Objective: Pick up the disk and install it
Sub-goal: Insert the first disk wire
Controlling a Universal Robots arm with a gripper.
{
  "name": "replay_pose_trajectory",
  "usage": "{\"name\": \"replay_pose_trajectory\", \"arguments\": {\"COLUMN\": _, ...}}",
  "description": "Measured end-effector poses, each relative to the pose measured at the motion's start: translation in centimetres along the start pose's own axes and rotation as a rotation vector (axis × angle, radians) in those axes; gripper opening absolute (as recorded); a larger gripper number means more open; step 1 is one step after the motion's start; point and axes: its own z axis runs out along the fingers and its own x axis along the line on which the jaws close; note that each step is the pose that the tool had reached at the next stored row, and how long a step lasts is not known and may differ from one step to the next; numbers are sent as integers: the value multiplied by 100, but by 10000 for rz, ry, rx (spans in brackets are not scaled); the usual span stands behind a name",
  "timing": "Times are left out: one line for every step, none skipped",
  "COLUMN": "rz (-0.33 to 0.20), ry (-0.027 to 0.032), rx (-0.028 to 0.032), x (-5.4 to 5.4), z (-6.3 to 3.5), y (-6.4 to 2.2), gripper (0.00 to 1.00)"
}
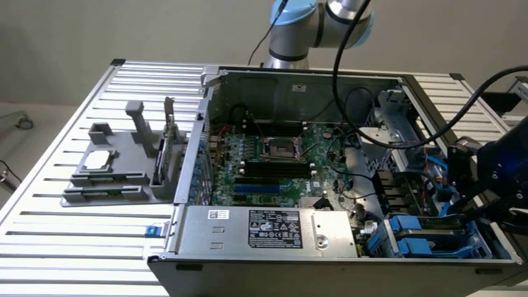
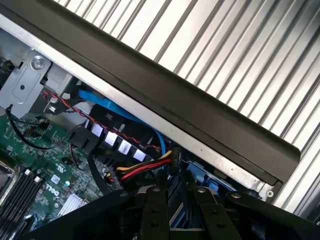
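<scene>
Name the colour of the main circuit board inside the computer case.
Green. The circuit board shows best in the exterior view.

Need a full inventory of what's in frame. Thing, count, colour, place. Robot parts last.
table: 1, ribbed silver, under everything
computer case: 1, grey, open, mid-table
motherboard: 1, green, inside the case
power supply: 1, silver with white label, case's near edge
disk: 1, grey with blue rails, case corner at the exterior view's lower right
cables: several, black, red, yellow, blue, inside the case
fixture: 1, grey, on the table at the exterior view's left
chip: 1, silver square, on the fixture
card: 1, dark, upright in the fixture
small blue part: 1, blue, by the case's near corner
arm: 1, silver and light blue, behind the case
gripper: 1, black, at the disk's corner
</scene>
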Motion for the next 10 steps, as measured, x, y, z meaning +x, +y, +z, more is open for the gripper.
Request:
{"name": "replay_pose_trajectory", "arguments": {"rz": 6, "ry": -1, "rx": 4, "x": -1, "z": 3, "y": 0, "gripper": 26}}
{"name": "replay_pose_trajectory", "arguments": {"rz": 14, "ry": 0, "rx": 9, "x": -1, "z": 3, "y": 0, "gripper": 26}}
{"name": "replay_pose_trajectory", "arguments": {"rz": 25, "ry": 5, "rx": 13, "x": 0, "z": 5, "y": 1, "gripper": 26}}
{"name": "replay_pose_trajectory", "arguments": {"rz": 39, "ry": 8, "rx": 19, "x": 3, "z": 6, "y": 3, "gripper": 26}}
{"name": "replay_pose_trajectory", "arguments": {"rz": 57, "ry": 10, "rx": 25, "x": 6, "z": 7, "y": 5, "gripper": 26}}
{"name": "replay_pose_trajectory", "arguments": {"rz": 78, "ry": 12, "rx": 31, "x": 12, "z": 8, "y": 8, "gripper": 26}}
{"name": "replay_pose_trajectory", "arguments": {"rz": 96, "ry": 14, "rx": 36, "x": 18, "z": 9, "y": 12, "gripper": 26}}
{"name": "replay_pose_trajectory", "arguments": {"rz": 109, "ry": 16, "rx": 41, "x": 23, "z": 10, "y": 18, "gripper": 26}}
{"name": "replay_pose_trajectory", "arguments": {"rz": 120, "ry": 17, "rx": 45, "x": 28, "z": 12, "y": 25, "gripper": 26}}
{"name": "replay_pose_trajectory", "arguments": {"rz": 127, "ry": 18, "rx": 48, "x": 29, "z": 14, "y": 33, "gripper": 26}}
